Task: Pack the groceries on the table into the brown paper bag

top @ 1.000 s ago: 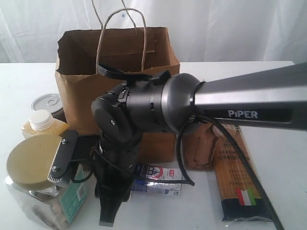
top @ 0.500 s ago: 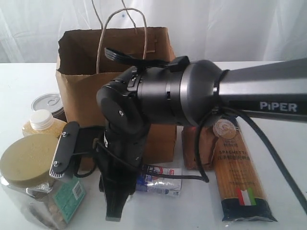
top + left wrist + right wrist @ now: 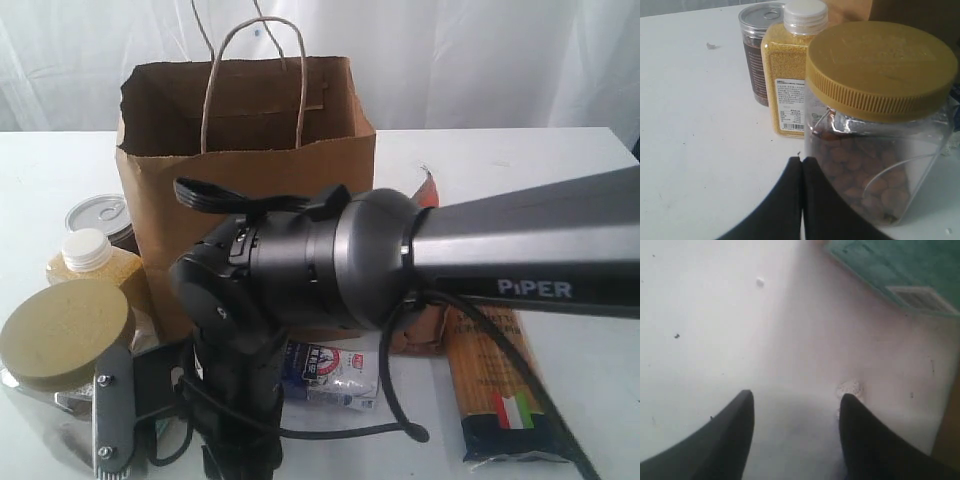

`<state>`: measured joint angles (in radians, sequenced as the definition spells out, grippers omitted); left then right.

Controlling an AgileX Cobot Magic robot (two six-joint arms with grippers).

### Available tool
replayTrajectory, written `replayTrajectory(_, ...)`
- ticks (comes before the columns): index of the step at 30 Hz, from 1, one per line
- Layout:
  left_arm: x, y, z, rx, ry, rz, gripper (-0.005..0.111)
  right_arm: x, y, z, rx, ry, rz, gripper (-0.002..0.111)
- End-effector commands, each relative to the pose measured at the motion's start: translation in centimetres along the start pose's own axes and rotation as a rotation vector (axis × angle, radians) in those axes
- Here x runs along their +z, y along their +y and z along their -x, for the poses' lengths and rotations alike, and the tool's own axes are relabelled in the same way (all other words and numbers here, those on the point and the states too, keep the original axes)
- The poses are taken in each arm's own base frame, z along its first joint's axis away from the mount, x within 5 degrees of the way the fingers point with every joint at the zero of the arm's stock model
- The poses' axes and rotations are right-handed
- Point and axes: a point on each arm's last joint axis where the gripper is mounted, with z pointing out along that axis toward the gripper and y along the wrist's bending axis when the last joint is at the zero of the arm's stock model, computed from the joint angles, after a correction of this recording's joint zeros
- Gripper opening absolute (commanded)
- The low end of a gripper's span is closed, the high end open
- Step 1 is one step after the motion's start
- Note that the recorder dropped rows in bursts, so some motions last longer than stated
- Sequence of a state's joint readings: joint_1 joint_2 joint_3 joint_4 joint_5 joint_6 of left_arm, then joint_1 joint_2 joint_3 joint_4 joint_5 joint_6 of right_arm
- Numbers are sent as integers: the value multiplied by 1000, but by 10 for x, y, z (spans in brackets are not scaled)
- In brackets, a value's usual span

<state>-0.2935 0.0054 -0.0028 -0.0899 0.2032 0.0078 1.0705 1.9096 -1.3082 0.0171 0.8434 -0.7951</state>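
Observation:
The brown paper bag point(image 3: 240, 120) stands open at the back of the white table point(image 3: 560, 330). The tan-lidded clear jar point(image 3: 65, 335) is front left, with the yellow white-capped bottle point(image 3: 90, 262) and tin can point(image 3: 100, 213) behind it. The small blue-white carton point(image 3: 332, 372) lies in front of the bag. The spaghetti packet point(image 3: 500, 395) lies to the right, and the brown-orange pouch point(image 3: 426, 192) is mostly hidden behind my right arm point(image 3: 300, 270). My right gripper point(image 3: 796, 396) hangs open over bare table beside the jar's teal label point(image 3: 900, 270). My left gripper point(image 3: 801, 160) is shut, empty, next to the jar point(image 3: 880, 125).
Tiny white lumps point(image 3: 849, 388) lie on the table by my right fingertips. A grey camera bracket point(image 3: 110, 425) hangs off the right wrist near the jar. The bottle point(image 3: 790, 75) and can point(image 3: 757, 50) stand close together behind the jar.
My right arm has moved a little left toward the front edge; its fingers now run off the bottom of the exterior view. The jar has shifted a little to the left; the other groceries have not moved.

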Motion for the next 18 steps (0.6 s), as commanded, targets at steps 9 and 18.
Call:
replayTrajectory(9,0,0,-1,-14,-4,2,0,19,-6,0,-76,27,-57,49)
replayTrajectory(18,0,0,-1,-14,-4,2,0,35,-12,-7,-82,61,-57,49)
